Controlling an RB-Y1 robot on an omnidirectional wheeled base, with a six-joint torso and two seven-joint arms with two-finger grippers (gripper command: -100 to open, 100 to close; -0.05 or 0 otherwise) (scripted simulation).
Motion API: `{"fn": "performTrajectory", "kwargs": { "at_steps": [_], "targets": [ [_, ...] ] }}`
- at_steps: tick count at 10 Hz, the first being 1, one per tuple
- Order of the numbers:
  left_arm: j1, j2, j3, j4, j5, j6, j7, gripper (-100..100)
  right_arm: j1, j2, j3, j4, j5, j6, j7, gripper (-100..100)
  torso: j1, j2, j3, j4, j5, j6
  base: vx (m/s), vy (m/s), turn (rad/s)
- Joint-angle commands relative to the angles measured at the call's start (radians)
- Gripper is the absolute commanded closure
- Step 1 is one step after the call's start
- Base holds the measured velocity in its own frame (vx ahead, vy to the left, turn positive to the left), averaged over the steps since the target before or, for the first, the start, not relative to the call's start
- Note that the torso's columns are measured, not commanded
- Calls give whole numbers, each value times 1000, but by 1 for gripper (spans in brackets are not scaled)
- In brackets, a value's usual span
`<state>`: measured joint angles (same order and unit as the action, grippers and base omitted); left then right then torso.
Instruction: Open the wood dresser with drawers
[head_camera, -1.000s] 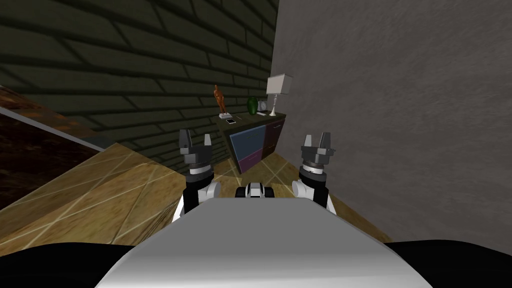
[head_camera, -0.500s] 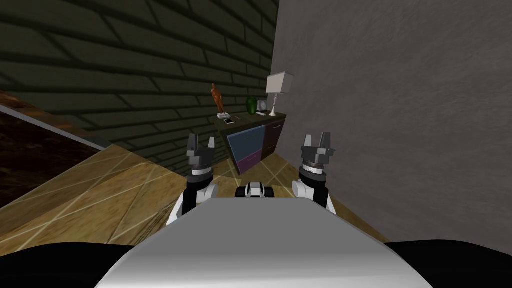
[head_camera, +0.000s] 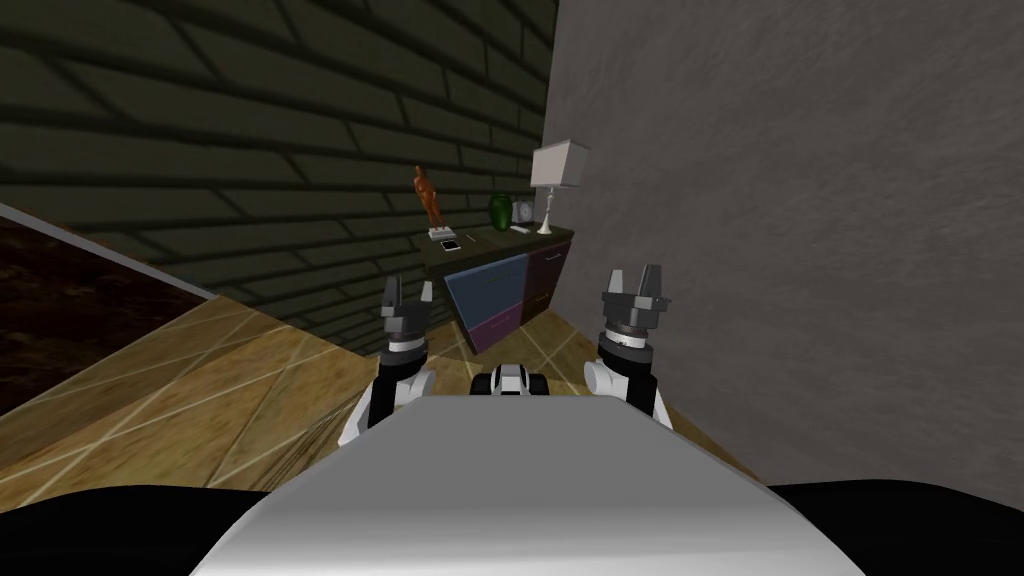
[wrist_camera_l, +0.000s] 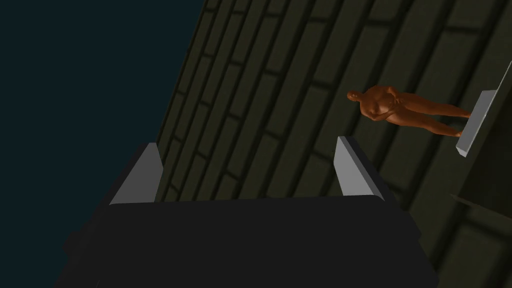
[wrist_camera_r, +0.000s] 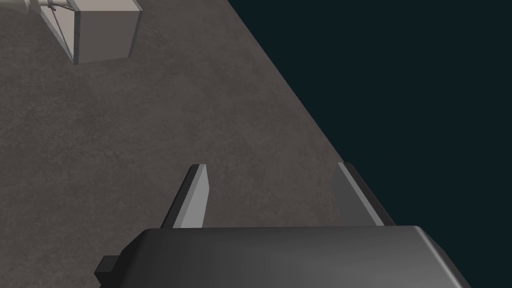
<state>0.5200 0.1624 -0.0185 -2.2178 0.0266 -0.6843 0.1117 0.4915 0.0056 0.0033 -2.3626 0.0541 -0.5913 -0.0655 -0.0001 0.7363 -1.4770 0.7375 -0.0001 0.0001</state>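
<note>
There's the dresser (head_camera: 505, 285), tucked in the corner where the brick wall (head_camera: 250, 120) meets the grey wall (head_camera: 800, 200), its blue and purple fronts flush. On top stand a brown figurine (head_camera: 430, 197), a green vase (head_camera: 499, 211), a clock (head_camera: 524, 210) and a white lamp (head_camera: 553, 180). The left hand (head_camera: 408, 287) and right hand (head_camera: 635, 273) hover well short, fingers apart.

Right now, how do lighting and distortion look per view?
Head view: wide lens splays the dim brick wall and grey wall outward; dresser shadowed in the corner. Left wrist view: dark bricks, orange figurine brighter. Right wrist view: evenly lit grey wall, black area.
</note>
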Motion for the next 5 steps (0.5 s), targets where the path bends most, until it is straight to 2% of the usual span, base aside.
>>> {"fn": "performTrajectory", "kwargs": {
  "at_steps": [1,5],
  "targets": [
    [-5,6,6,77,33,-51,28,-100,0,0,0,0,0,0,0,0,-1,1,0,0,0,0,135,-130,55],
    [-12,4,21,196,91,-127,77,-100,0,0,0,0,0,0,0,0,1,2,1,0,0,0,134,-128,54]
  ]
}}
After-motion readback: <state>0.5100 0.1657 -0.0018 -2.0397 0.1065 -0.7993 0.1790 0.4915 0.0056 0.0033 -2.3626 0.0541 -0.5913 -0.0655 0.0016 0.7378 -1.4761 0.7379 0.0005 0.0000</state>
